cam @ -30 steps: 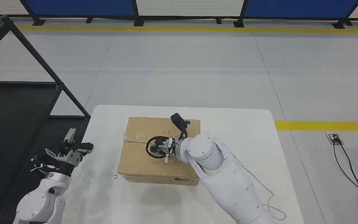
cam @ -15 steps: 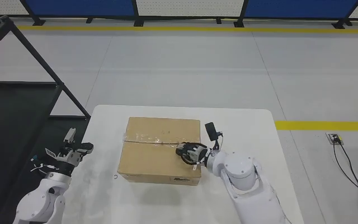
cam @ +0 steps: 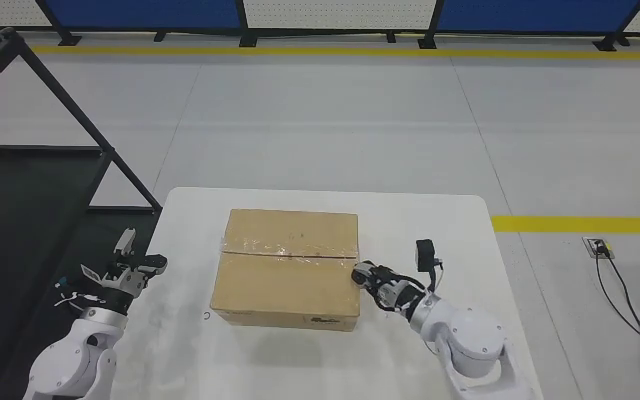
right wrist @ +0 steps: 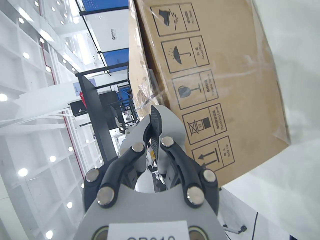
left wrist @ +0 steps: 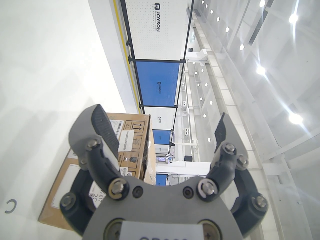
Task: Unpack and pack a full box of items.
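White tabletop (cam: 450,230), pale floor (cam: 330,110), blue panels (cam: 140,12) behind. The cardboard box (cam: 290,260) carries black handling symbols (right wrist: 200,96). Left fingers (left wrist: 103,126) apart; right fingers (right wrist: 157,121) together beside it.

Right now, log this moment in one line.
cardboard box: closed, tape slit | right claw: shut, at box's side | left claw: open, apart from box

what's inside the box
Nothing inside shows: the box is closed, its top flaps down, the clear tape along the seam slit. Only its cardboard outside is visible, sitting on the table.
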Controlling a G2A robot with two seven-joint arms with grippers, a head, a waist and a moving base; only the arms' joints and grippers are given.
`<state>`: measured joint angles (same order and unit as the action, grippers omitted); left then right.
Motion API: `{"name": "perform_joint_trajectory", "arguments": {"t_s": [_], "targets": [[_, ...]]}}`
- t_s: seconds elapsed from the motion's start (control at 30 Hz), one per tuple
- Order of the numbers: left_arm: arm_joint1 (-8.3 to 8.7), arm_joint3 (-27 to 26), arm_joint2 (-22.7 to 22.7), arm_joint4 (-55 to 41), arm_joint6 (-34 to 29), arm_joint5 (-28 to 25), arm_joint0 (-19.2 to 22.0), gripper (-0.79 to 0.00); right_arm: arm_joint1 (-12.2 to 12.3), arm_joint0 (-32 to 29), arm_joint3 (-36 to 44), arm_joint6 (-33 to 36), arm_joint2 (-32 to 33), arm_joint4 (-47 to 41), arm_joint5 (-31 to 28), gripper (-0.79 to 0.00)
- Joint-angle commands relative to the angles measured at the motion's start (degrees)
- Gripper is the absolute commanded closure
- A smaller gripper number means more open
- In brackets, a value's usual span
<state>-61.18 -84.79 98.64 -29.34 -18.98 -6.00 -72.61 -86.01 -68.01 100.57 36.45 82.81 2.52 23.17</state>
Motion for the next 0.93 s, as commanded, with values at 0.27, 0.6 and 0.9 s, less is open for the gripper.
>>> {"name": "perform_joint_trajectory", "arguments": {"t_s": [0.27,0.6,0.9], "targets": [[0.0,0.0,0.0,0.0,0.0,0.0,0.0,-0.785,0.5,-0.5,-3.4,-4.8,3.5,-7.3,-4.1,0.0],[0.0,0.0,0.0,0.0,0.0,0.0,0.0,-0.785,1.0,3.5,-8.6,-3.2,3.8,-12.1,-9.3,0.0],[0.0,0.0,0.0,0.0,0.0,0.0,0.0,-0.785,0.8,2.1,-7.0,-5.3,2.9,-16.4,-17.9,-0.175]]}}
